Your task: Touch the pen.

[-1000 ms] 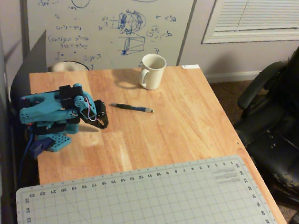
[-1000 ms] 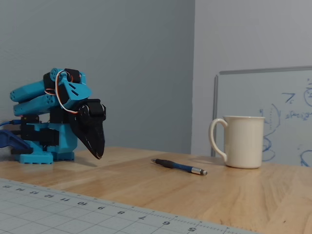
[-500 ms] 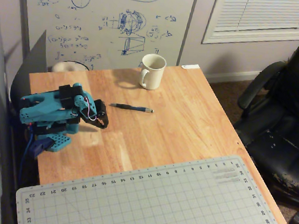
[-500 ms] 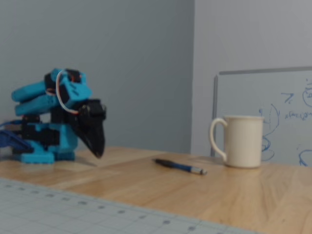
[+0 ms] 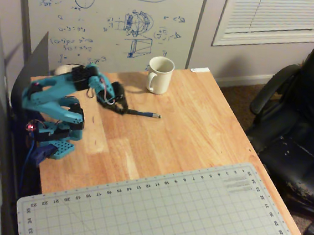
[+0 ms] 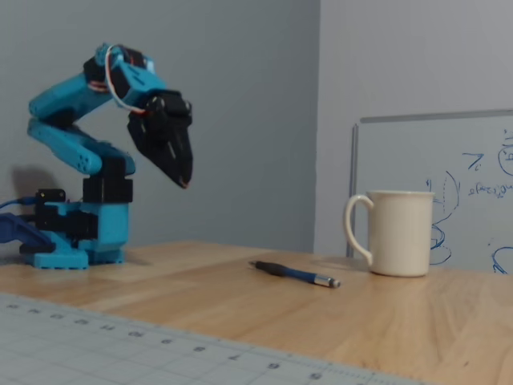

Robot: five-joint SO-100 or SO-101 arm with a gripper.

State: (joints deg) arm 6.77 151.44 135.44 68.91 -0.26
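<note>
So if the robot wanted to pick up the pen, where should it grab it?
Probably around the middle of the pen, coming straight down from above. It lies flat on the table, thin and straight, so the fingers should close across its narrow width, one on each long side. The mug stands clear of it. The gripper hangs in the air, above and to the pen's left in the fixed view.

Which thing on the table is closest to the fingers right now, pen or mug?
The pen, the thin dark one lying flat on the wood. Its dark end points toward the gripper, which hangs above the table; the white mug stands farther off.
</note>
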